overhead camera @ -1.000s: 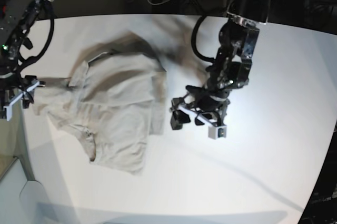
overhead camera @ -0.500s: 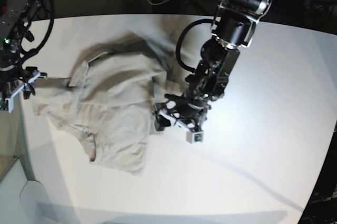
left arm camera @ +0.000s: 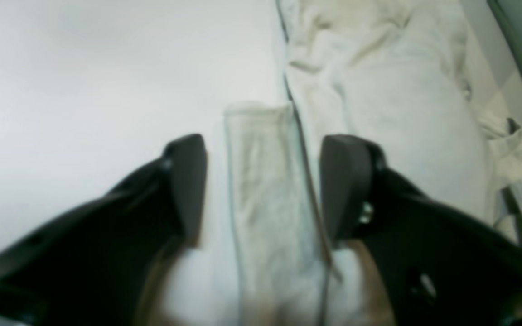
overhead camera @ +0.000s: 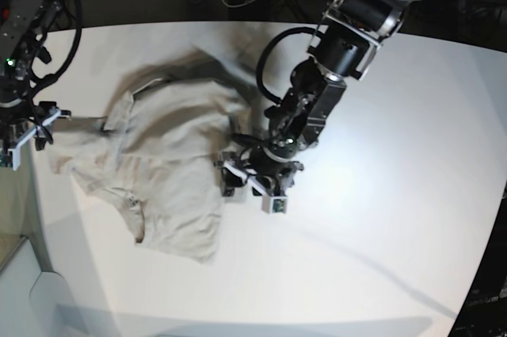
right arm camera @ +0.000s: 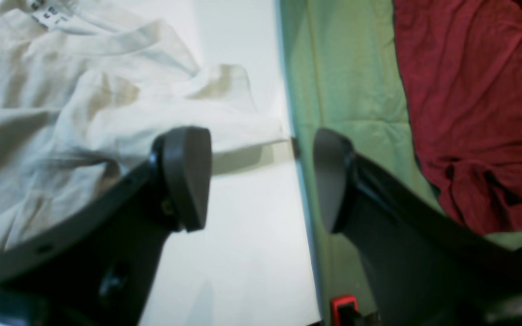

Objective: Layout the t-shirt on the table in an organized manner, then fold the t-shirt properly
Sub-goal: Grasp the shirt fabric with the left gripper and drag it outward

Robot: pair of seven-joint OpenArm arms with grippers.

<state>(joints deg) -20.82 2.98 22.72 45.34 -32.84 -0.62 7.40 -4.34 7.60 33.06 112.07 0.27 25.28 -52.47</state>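
Left tool (left arm camera: 261, 181) shifts inward over t-shirt's edge

Its fingers stand apart, a strip of the t-shirt (left arm camera: 268, 190) between them. Crumpled on the table (overhead camera: 380, 250), the shirt lies between both tools; the right tool (right arm camera: 261, 181), parted, hovers by its outer end.

One light beige t-shirt (overhead camera: 170, 131) is lying rumpled on one white table (overhead camera: 396, 194). Two robot arms are reaching over it, each one carrying one gripper: one left gripper (left arm camera: 265, 185) and one right gripper (right arm camera: 261, 181), making two. Each gripper is showing two dark fingers (right arm camera: 193, 176), four in all. One dark red cloth (right arm camera: 474, 113) and one green cloth (right arm camera: 356, 113) are lying beyond the table's edge.
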